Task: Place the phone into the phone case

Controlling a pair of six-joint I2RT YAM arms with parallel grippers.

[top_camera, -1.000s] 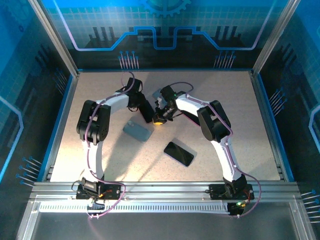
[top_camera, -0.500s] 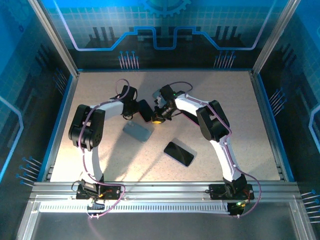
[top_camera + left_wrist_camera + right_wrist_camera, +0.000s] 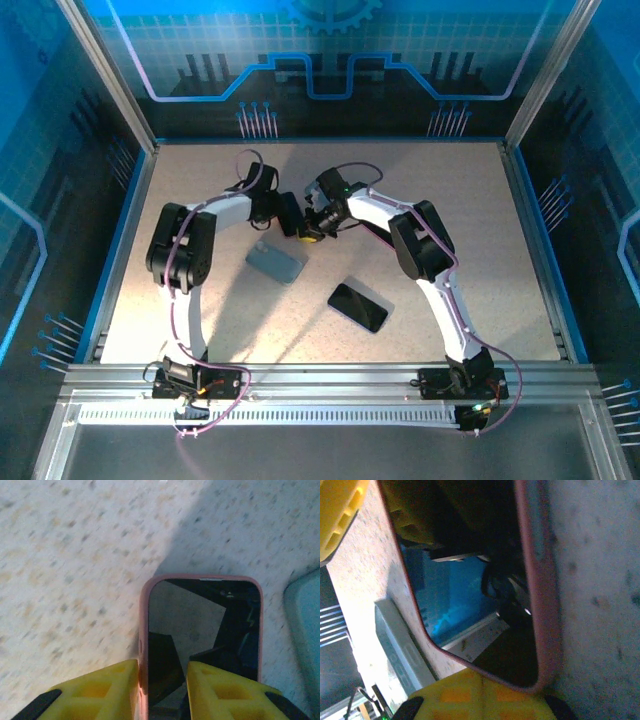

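A phone in a pink case (image 3: 290,213) lies between both grippers at mid table, its dark screen facing up. My left gripper (image 3: 162,692) is narrowly open astride the case's left rim (image 3: 144,630): one yellow finger outside the rim, the other over the screen. My right gripper (image 3: 482,692) has its yellow fingers shut together, tips against the phone's (image 3: 470,580) end edge. An empty grey-teal case (image 3: 275,262) lies just nearer, apart from both grippers. A bare black phone (image 3: 358,306) lies to the right of it.
The grey-teal case's edge (image 3: 306,630) lies close to the right of the pink-cased phone, and its side (image 3: 395,640) lies to the phone's left in the right wrist view. Blue walls and metal posts ring the speckled table (image 3: 470,220).
The right gripper and the pink-cased phone have shifted slightly toward the back of the table. The left arm's elbow swung out to the left and partly back. The grey-teal case and black phone stayed put.
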